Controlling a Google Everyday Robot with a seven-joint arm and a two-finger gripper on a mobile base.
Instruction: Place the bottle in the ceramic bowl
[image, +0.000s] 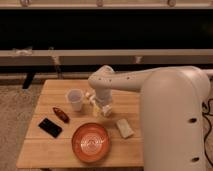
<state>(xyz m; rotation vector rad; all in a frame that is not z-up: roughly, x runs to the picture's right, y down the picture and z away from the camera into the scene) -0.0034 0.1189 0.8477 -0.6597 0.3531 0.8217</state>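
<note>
The bottle (94, 106), small and white and cream, lies on the wooden table (55, 90) just right of the clear cup. My gripper (103, 108) is above the bottle, right over its right end, and hides part of it. The ceramic bowl (91, 142), orange-red with faint rings, sits empty at the table's front, below the gripper and a little to the left.
A clear plastic cup (75, 99) stands left of the bottle. A small red-brown item (61, 114) and a black flat device (50, 127) lie at the left. A beige block (124, 128) lies right of the bowl. My white arm (170, 110) fills the right side.
</note>
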